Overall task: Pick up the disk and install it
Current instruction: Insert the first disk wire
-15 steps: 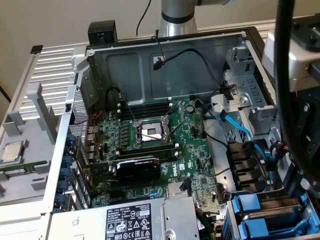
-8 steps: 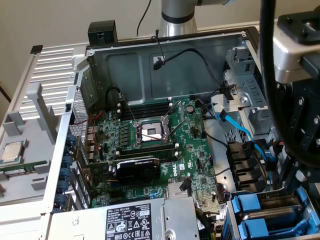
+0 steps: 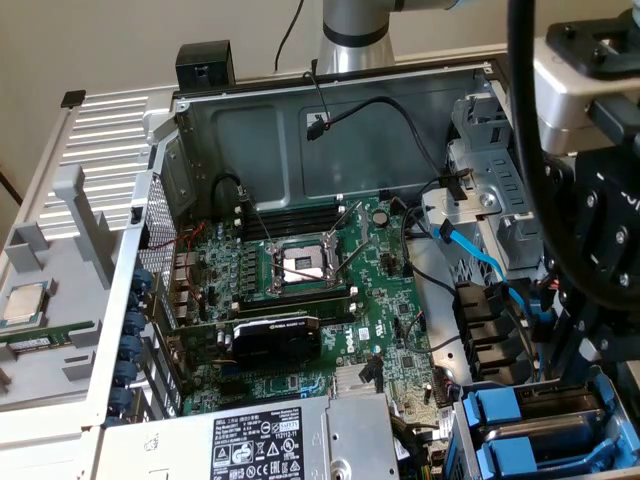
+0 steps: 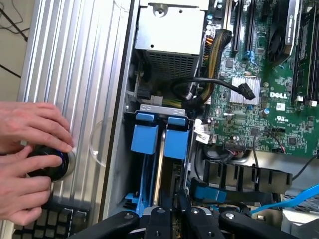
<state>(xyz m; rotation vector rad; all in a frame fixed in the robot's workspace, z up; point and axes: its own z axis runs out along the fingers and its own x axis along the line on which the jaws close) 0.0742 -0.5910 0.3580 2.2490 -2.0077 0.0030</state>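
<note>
Disk [image 3: 497,408] stands on edge in the drive bay [image 4: 162,107], lower right of the exterior view, with its long axis running across that frame. Your fingers [image 4: 160,219] hang directly above it, close together, seemingly clamped on its upper edge.

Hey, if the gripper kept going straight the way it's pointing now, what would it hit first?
Most likely the blue drive carriers standing on edge in the drive bay, directly ahead of the gripper. Depth is unclear, so it may be touching them or just short of them.
</note>
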